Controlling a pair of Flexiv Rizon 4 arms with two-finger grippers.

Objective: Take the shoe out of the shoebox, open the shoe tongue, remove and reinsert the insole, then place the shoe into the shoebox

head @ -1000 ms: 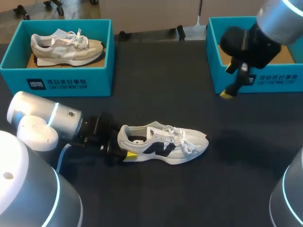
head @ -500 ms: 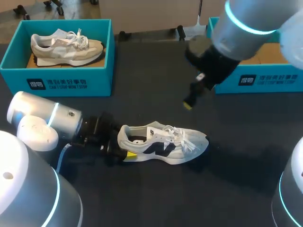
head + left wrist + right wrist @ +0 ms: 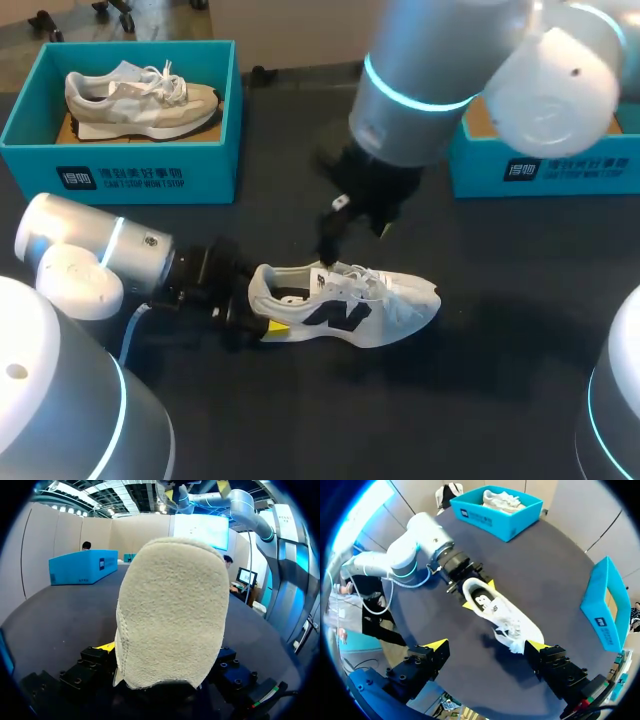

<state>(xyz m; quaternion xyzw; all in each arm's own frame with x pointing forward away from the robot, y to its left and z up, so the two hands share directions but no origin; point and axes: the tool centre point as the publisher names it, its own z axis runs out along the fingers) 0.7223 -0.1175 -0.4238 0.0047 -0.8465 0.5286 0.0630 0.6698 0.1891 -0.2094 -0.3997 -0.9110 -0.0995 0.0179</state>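
Head view: the shoe (image 3: 345, 305) lies on the tabletop (image 3: 300, 420) at lower middle, with the left gripper (image 3: 262, 306) clamped on its heel and the right gripper (image 3: 352, 240) hanging over its tongue. Left wrist view: the heel sits between the fingers. Right wrist view: the right gripper's fingers (image 3: 437, 644) stand wide apart above the shoe (image 3: 502, 615).

1. The glossy silver-white left arm (image 3: 95, 250), built of fat rounded tubes, is wearing a glowing cyan ring and ending in a black wrist (image 3: 200, 280), with a thin grey cable (image 3: 130, 325) looping beside it.
2. The matching silver right arm (image 3: 430, 70) is carrying the same cyan band.
3. The black, blocky left gripper (image 3: 165, 682) and right gripper (image 3: 487, 645) are showing round screws, yellow-tipped fingers (image 3: 436, 644) and red-green wires (image 3: 581, 703).
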